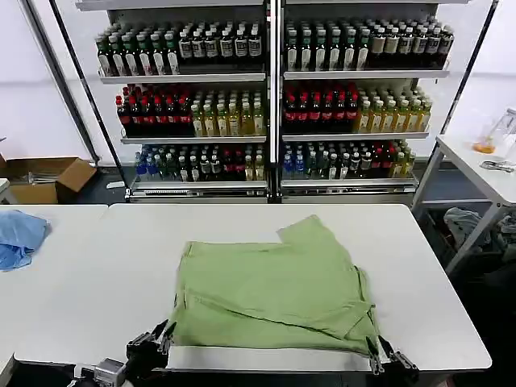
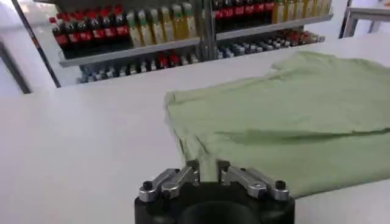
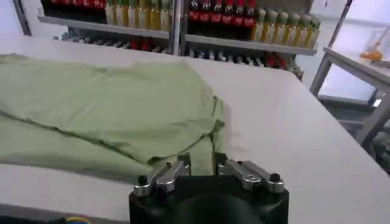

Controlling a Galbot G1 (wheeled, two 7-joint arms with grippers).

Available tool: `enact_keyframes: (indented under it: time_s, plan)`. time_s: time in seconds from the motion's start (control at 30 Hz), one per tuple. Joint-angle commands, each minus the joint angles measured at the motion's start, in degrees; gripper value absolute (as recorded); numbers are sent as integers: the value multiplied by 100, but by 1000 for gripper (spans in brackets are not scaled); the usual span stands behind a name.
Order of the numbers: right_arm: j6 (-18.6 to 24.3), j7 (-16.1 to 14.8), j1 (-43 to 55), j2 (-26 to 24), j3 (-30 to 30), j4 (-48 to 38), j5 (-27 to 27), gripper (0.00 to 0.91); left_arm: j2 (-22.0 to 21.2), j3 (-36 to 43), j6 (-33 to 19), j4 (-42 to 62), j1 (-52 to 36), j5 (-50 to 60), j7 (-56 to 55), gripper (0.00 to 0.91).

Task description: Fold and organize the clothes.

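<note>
The clothes are one light green shirt [image 1: 274, 290] lying flat and partly folded on the white table [image 1: 105, 274], its near hem along the front edge. My left gripper [image 1: 165, 337] hovers at the shirt's near left corner. In the left wrist view it [image 2: 208, 173] is open, with green fabric [image 2: 292, 115] showing in the narrow gap between its fingers. My right gripper [image 1: 377, 353] is at the near right corner. The right wrist view has it [image 3: 201, 164] open too, and the shirt's edge [image 3: 103, 103] runs down into its gap.
A light blue cloth [image 1: 18, 238] lies at the table's far left. Shelves of bottles [image 1: 270, 97] stand behind the table. A cardboard box [image 1: 44, 179] is on the floor at the back left, and a second white table [image 1: 484, 165] stands at the right.
</note>
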Motion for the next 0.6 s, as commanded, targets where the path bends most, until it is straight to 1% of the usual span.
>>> enact_keyframes:
  time_s: [0.03,0.07,0.1,0.23,0.27,0.3,0.33,0.37,0.4,0.43,0.6]
  plan:
    - [116,53,757,-113,77,-129,309,907,105,-26,-160,238,-704,-279,-222,907]
    - [87,83,1053,-152,13,-271,426,907,122,24,-191,361,-856,-316,-225,907]
    - [67,105,1230,-169,-33,-358,436,907,149,101,-212,498,-1044,-376,-230,907]
    - [-145,261,2354,-276,-540,-989,657,907,170,400,-175,1156,-1864,-626,-275,907]
    - [-206,307,2681,-296,-656,-1237,718,907,161,516,-126,1370,-2293,-736,-296,907]
    - [-253,325,2949,-322,-782,-1362,803,907,156,557,-110,1474,-2341,-782,-299,907]
    - [-301,339,3218,-346,-878,-1542,853,907,160,671,-87,1607,-2746,-801,-303,907]
    - [-377,367,3559,-368,-1017,-1769,909,907,169,845,-44,1875,-2941,-868,-304,907]
    - [-412,382,3693,-382,-1095,-1871,944,907,174,1016,-16,2002,-3267,-876,-304,907]
    - [-454,395,3843,-393,-1147,-2007,993,907,181,1091,-14,2053,-3344,-875,-302,907]
    - [-668,486,5050,-500,-1666,-3018,1314,907,141,1839,124,2840,-4551,-930,-281,907]
